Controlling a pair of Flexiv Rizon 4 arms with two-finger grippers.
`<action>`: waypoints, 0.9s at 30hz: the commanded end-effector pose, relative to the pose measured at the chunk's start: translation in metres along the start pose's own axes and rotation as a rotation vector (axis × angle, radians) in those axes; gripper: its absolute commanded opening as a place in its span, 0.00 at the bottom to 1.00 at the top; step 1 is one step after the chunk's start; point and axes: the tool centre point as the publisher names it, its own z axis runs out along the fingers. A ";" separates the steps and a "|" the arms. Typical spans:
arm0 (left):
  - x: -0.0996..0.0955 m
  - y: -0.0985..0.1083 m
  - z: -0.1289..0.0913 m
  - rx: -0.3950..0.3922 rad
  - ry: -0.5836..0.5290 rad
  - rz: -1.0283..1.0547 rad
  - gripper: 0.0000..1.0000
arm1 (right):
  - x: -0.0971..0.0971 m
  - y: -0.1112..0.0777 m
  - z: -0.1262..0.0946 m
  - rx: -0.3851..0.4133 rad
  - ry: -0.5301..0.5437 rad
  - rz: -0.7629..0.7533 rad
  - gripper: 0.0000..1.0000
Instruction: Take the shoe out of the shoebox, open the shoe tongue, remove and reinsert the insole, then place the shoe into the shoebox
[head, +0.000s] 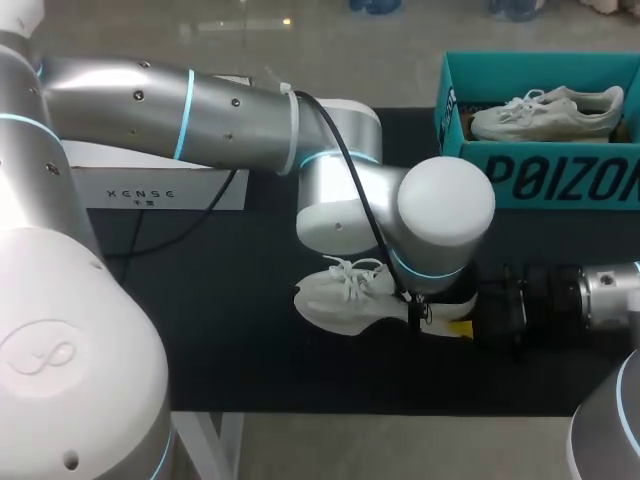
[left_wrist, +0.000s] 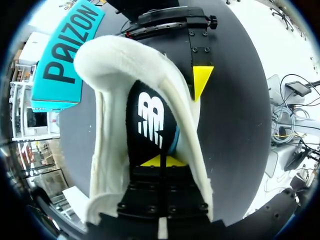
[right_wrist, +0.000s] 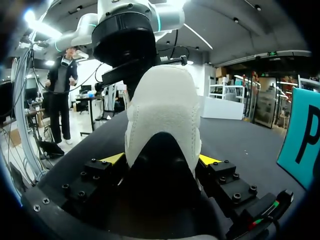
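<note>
Black table (head: 230, 330), white shoe (head: 345, 295) sitting mid-table, outside the box. Right gripper (right_wrist: 160, 160) comes in from the right and is clamped on the heel from both sides. Left gripper (left_wrist: 159, 161) is down inside the shoe at the black insole (left_wrist: 150, 120); can't tell its grip. Teal shoebox (head: 560, 175) at the far right, second shoe (head: 545, 112) inside it. White box (head: 150, 185) at the far left.
</note>
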 end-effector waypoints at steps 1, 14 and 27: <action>-0.004 0.008 -0.017 0.018 -0.016 -0.007 0.00 | 0.002 -0.002 0.003 0.003 0.000 0.001 0.00; -0.011 0.015 -0.048 0.062 -0.044 -0.025 0.00 | 0.002 -0.002 0.003 0.003 0.000 0.001 0.00; -0.020 0.024 -0.061 0.069 -0.057 -0.088 0.00 | 0.002 -0.002 0.003 0.003 0.000 0.001 0.00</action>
